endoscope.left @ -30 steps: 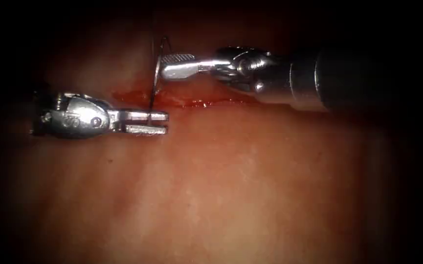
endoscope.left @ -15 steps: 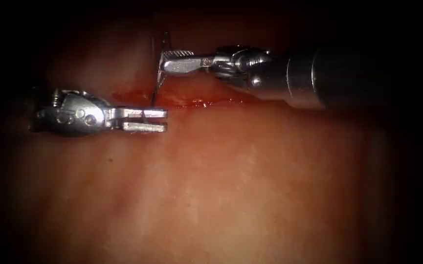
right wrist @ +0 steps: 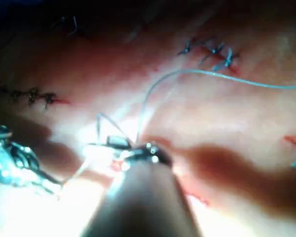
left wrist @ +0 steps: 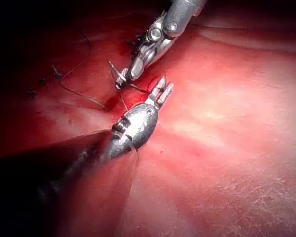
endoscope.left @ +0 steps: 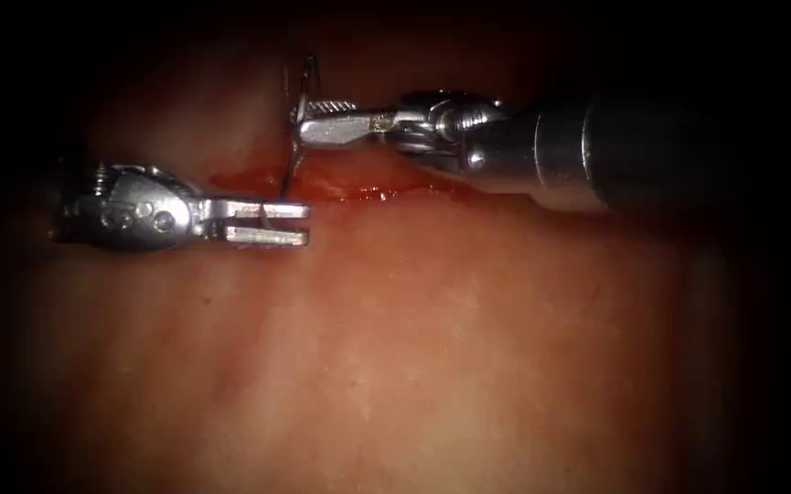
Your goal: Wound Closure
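Gripping needle [endoscope.left: 298, 123] higher, right tool [endoscope.left: 308, 122]

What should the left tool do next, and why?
Probably ease the left tool up to the needle's lower end and take it. Its jaws stand open, holding nothing, just below where that end meets the cut, while the right tool grips the needle near mid-curve. Whether the tip sits in the tissue is unclear.
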